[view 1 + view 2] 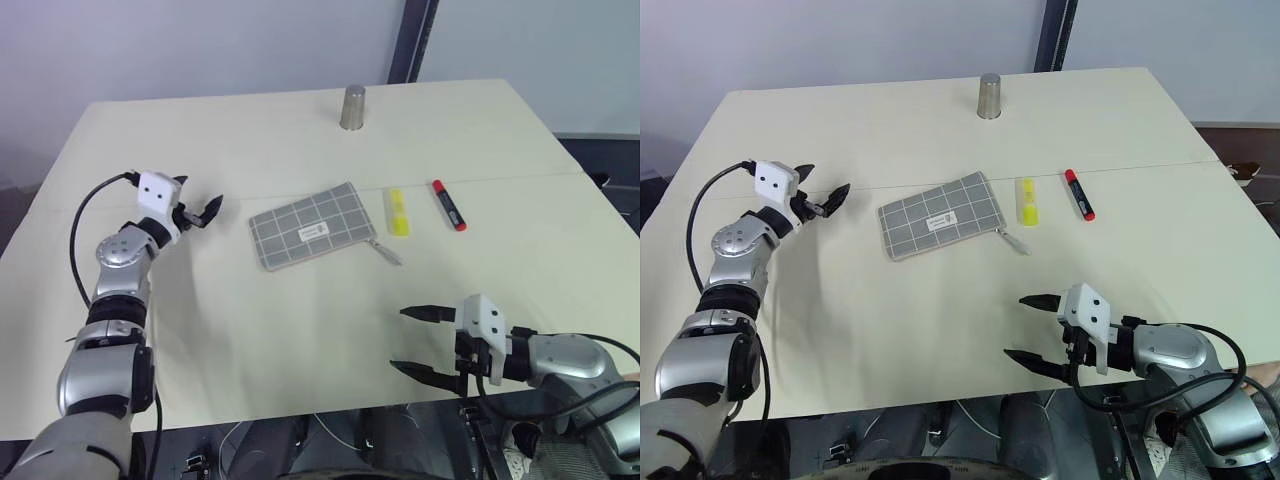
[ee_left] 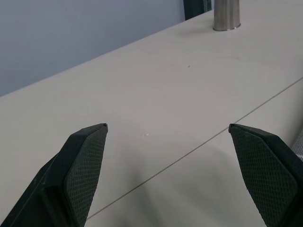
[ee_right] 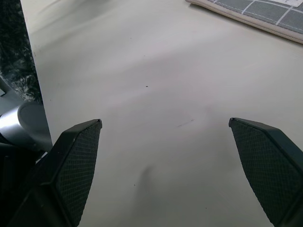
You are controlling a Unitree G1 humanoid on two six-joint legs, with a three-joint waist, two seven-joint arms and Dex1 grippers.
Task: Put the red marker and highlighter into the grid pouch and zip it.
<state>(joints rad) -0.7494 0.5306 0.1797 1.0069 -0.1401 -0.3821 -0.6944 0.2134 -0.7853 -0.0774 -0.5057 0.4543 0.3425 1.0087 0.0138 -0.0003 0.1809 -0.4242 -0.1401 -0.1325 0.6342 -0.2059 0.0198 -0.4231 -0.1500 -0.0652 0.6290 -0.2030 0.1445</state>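
Grid pouch (image 1: 312,227), highlighter (image 1: 397,212), red marker (image 1: 449,204) lie mid-table (image 1: 250,330), well apart from edges. Left gripper (image 1: 205,211) and right gripper (image 1: 420,342) are held spread, empty.

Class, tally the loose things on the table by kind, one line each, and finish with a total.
Pens: 2, highlighter and red marker
Pouches: 1, grid pouch
Metal cups: 1, cup
Total: 4
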